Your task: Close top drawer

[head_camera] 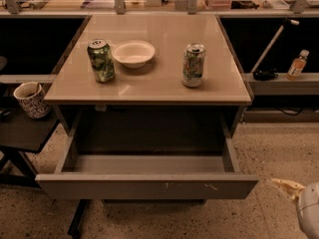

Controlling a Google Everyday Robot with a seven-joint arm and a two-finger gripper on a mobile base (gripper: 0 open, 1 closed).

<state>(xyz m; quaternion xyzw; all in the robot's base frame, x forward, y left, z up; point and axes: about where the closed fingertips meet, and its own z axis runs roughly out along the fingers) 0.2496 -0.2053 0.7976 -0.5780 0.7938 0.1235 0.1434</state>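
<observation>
The top drawer [147, 185] is pulled far out from under the tabletop. Its wide flat grey front faces me and has small pale scratches right of centre. The inside of the drawer looks empty. My gripper [290, 190] is at the bottom right corner of the view, low and to the right of the drawer's front right corner, apart from it. Most of the gripper is cut off by the edge of the view.
On the tabletop [154, 78] stand a green can [101, 60], a white bowl [133, 53] and a pale can [193, 64]. A patterned mug [31, 99] sits on a low dark side table at left. A bottle [297, 64] stands on a shelf at right.
</observation>
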